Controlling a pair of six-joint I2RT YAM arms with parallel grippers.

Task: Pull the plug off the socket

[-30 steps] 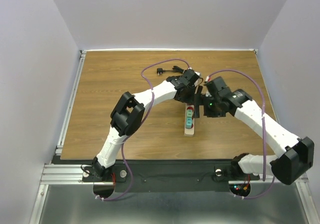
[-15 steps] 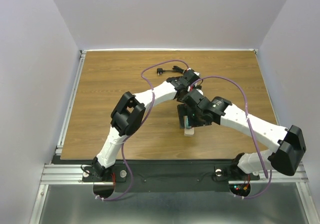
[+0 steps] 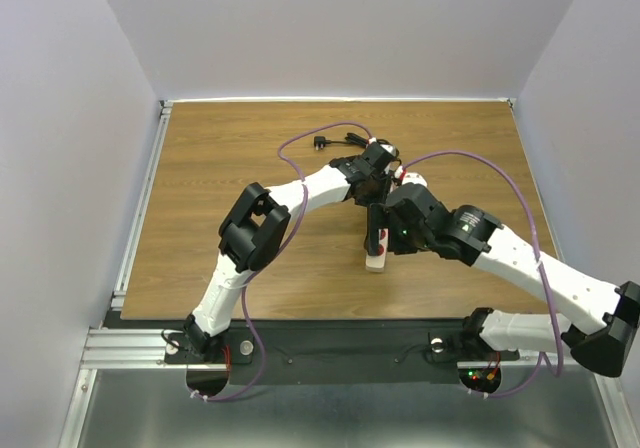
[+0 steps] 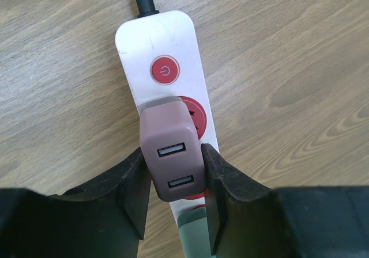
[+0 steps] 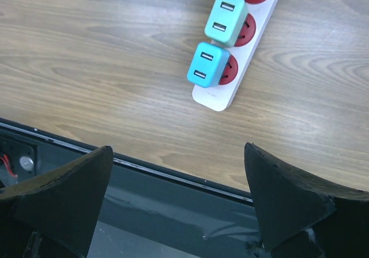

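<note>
On the brown wooden table (image 3: pixel 220 168) lies the long beige plastic power strip (image 4: pixel 155 39) with round red outlets. The left gripper (image 4: pixel 173 160) is clamped on its boxy mauve USB plug (image 4: pixel 172 132) — the right gripper (image 5: pixel 177 151) hangs wide apart above the strip's near end.

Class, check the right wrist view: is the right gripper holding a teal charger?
No, the right gripper stands open with nothing between its fingers, and both teal chargers sit plugged into the power strip, apart from it.

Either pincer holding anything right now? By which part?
Left pincer clamps the mauve USB plug by its two side faces, seated in the socket; right pincer holds nothing.
</note>
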